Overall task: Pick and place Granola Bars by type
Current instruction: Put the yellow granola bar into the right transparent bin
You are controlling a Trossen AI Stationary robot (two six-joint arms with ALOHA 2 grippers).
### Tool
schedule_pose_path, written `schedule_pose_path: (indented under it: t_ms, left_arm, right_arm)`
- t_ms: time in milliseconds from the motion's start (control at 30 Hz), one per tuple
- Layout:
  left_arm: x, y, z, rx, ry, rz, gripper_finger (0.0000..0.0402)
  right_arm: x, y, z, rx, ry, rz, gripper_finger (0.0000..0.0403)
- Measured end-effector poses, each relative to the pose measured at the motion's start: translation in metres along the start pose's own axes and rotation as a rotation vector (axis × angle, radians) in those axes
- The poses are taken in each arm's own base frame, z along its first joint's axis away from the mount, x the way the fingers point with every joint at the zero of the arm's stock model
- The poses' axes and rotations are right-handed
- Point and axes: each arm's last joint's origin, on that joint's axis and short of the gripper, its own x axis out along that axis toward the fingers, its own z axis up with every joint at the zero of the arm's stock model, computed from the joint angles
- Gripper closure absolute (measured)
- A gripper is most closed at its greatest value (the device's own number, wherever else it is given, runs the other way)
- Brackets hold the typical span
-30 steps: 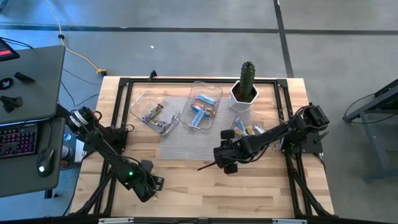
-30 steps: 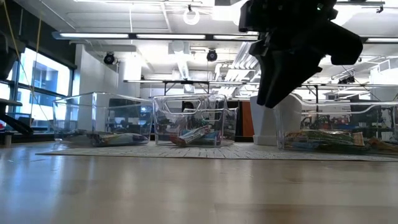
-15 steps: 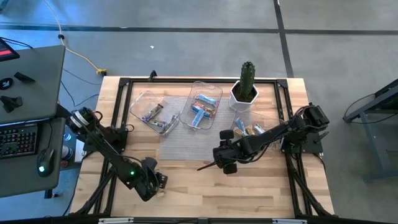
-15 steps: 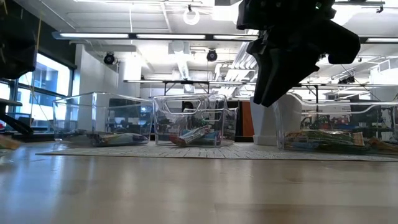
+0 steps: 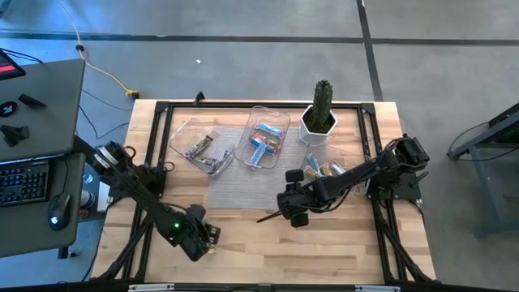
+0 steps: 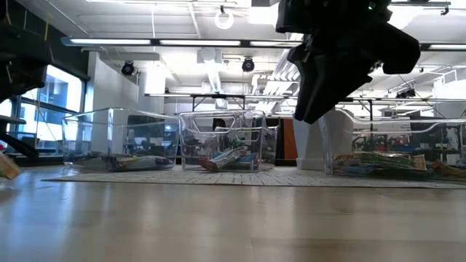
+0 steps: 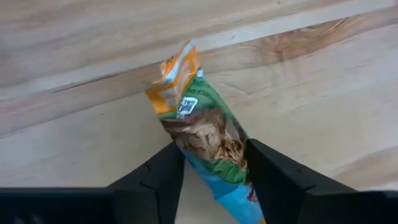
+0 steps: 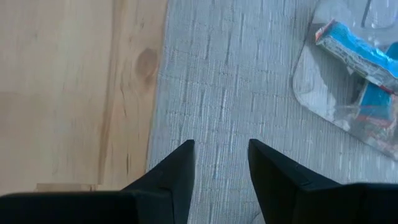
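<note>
My left gripper [image 5: 204, 237] hangs over the bare wood near the table's near-left corner, shut on a green-tan granola bar [image 7: 202, 134]. In the low view that bar [image 6: 6, 166] shows at the left edge. My right gripper [image 8: 217, 163] is open and empty. It hovers above the near edge of the grey mat [image 5: 255, 180], in the table's middle [image 5: 272, 216]. Light blue bars [image 5: 264, 139] lie in the middle clear tray, purple ones [image 5: 200, 150] in the left tray, and mixed bars [image 5: 324, 170] in the right tray. My left gripper pinches the green-tan bar across its width, one finger [image 7: 163, 175] on each long edge. The grip sits near the middle of the wrapper [image 7: 214, 152], and the orange crimped end [image 7: 177, 65] sticks out past the fingertips. In the low view the bar appears lifted clear of the wood.
A cactus in a white pot [image 5: 319, 115] stands at the far edge, right of the middle tray [image 5: 261, 122]. The three clear trays sit along the far half, on and beside the mat. Bare wood [image 5: 268, 251] stretches along the near edge. A desk with a keyboard [image 5: 24, 182] stands left of the table.
My left gripper, carrying the bar, has moved a little toward the table's right. In the low view the arm and the bar have come into the picture at the left edge. My right arm has shifted only slightly.
</note>
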Motion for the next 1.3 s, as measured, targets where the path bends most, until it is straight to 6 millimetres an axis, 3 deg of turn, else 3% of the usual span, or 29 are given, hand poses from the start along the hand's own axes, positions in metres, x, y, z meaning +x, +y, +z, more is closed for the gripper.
schedule_pose_path:
  t_ms: [233, 433, 600, 833, 1000, 1133, 1300]
  left_arm:
    - [-0.003, -0.006, 0.001, -0.004, -0.061, -0.061, 0.0301]
    - [-0.008, -0.020, 0.004, -0.002, -0.190, -0.253, 0.0331]
    - [-0.012, -0.043, 0.019, 0.098, -0.246, -0.384, 0.0334]
    - [-0.010, -0.086, 0.066, 0.353, -0.378, -0.535, 0.0334]
    - [-0.017, -0.113, 0.108, 0.525, -0.484, -0.691, 0.0335]
    - [-0.020, -0.123, 0.141, 0.608, -0.549, -0.784, 0.0335]
    - [-0.022, -0.127, 0.180, 0.641, -0.652, -0.817, 0.0335]
  right_arm:
    - [0.000, 0.000, 0.001, -0.018, -0.007, 0.004, 0.0269]
    - [-0.001, 0.001, 0.001, -0.021, -0.010, 0.008, 0.0269]
    - [-0.024, 0.003, -0.001, -0.031, -0.059, 0.013, 0.0269]
    - [-0.070, 0.000, -0.001, -0.073, -0.218, 0.051, 0.0269]
    - [-0.105, -0.007, -0.016, -0.033, -0.233, 0.092, 0.0269]
    - [-0.137, -0.014, -0.037, 0.059, -0.234, 0.079, 0.0269]
    - [-0.166, -0.024, -0.063, 0.233, -0.291, -0.097, 0.0269]
